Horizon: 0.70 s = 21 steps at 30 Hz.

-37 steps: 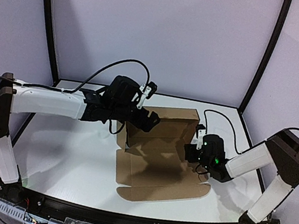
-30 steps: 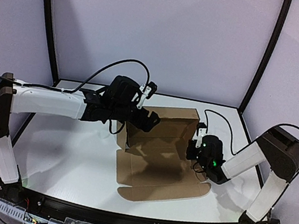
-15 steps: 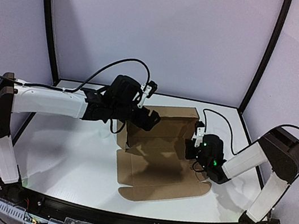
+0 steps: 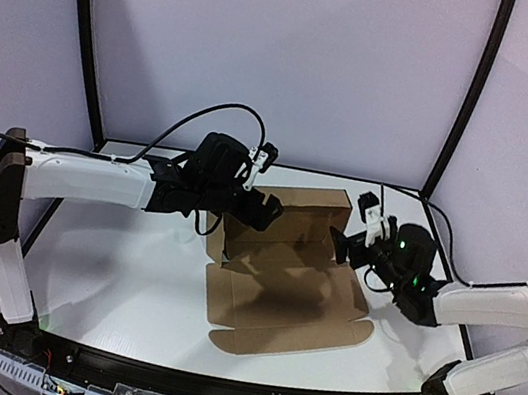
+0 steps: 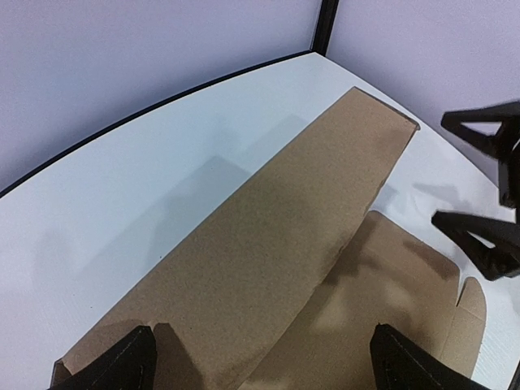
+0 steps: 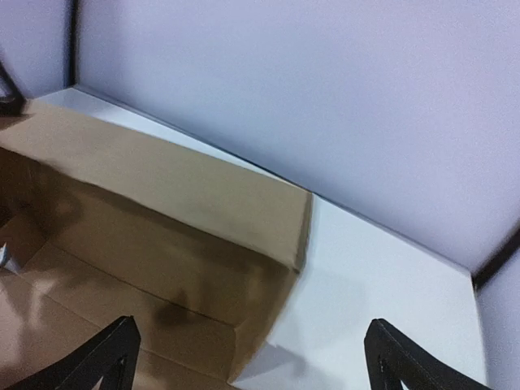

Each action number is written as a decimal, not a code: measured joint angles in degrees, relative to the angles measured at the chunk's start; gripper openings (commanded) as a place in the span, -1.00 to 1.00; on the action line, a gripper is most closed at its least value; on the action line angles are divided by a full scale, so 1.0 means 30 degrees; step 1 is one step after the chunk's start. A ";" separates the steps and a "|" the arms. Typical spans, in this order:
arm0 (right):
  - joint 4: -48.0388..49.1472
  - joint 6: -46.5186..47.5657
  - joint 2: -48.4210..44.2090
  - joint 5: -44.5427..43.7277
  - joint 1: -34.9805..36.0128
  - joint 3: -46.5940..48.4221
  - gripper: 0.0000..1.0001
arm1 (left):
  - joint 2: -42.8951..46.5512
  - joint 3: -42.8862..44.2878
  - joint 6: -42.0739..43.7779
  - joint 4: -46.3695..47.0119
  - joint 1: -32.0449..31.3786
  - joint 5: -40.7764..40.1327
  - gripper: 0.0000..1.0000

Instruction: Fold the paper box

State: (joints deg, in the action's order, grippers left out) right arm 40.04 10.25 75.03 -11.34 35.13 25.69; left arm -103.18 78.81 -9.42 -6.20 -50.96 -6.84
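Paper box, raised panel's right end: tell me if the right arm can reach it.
Probably yes: the right gripper, jaws open, sits just beside that end of the paper box, nothing between them.

Far-left corner of the paper box (image 4: 279, 286) behind the left claw (image 4: 266, 214)

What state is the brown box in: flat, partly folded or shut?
Partly folded. The box has its far panel raised, while its near flaps lie spread flat on the table.
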 measured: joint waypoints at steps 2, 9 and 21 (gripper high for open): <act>-0.3448 0.1742 -0.0698 0.1788 -0.0007 0.2096 0.97 | 0.0000 0.0000 0.0058 0.0000 0.0000 0.0055 0.87; -1.4136 0.8425 -0.1426 0.8665 -0.0492 0.9468 0.96 | 0.0009 -0.0132 0.0384 0.0181 0.0012 0.0213 0.87; -2.4736 1.6043 0.7508 1.2930 -0.2197 1.8488 0.94 | 0.0231 -0.0709 0.0704 0.0836 0.0036 0.0391 0.87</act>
State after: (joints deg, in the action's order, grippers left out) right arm -34.17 58.38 97.55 27.45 28.54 81.16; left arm -102.48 76.68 -7.31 -3.69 -50.85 -5.67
